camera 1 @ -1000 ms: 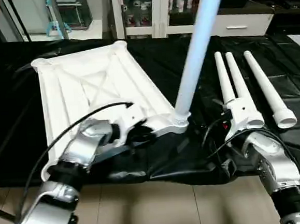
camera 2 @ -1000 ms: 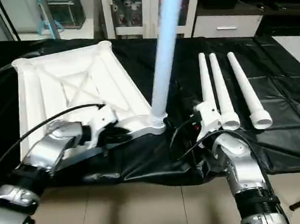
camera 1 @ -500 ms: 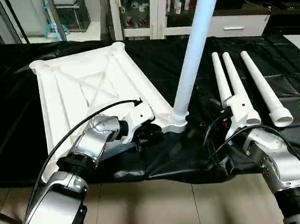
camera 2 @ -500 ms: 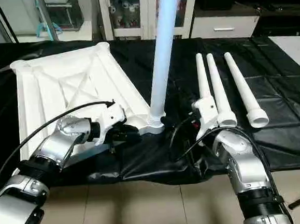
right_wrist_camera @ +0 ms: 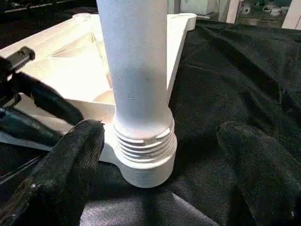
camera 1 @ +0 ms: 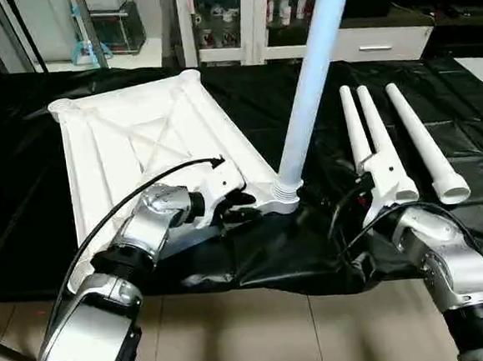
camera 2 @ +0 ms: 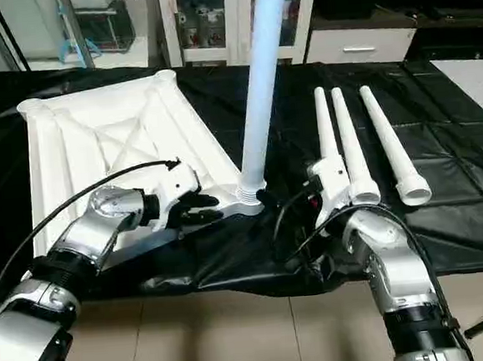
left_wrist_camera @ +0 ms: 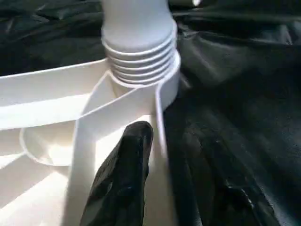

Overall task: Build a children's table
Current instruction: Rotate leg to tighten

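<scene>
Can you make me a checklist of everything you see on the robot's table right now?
Surface: black-covered work table, cover wrinkled at the near edge.
Job's things: white tabletop upside down; one leg upright in its near corner socket; three spare legs lying right.
Clutter: nothing seen.
Grippers: left end effector at the tabletop's near rim, fingers astride it; right end effector open either side of the leg's base.
Cables: black cable along left forearm.
Surroundings: cabinets behind.

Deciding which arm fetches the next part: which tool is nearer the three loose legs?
Right. The right tool sits by the standing leg's base, just beside the loose legs; the left tool is at the tabletop's near edge, beyond that leg.
</scene>
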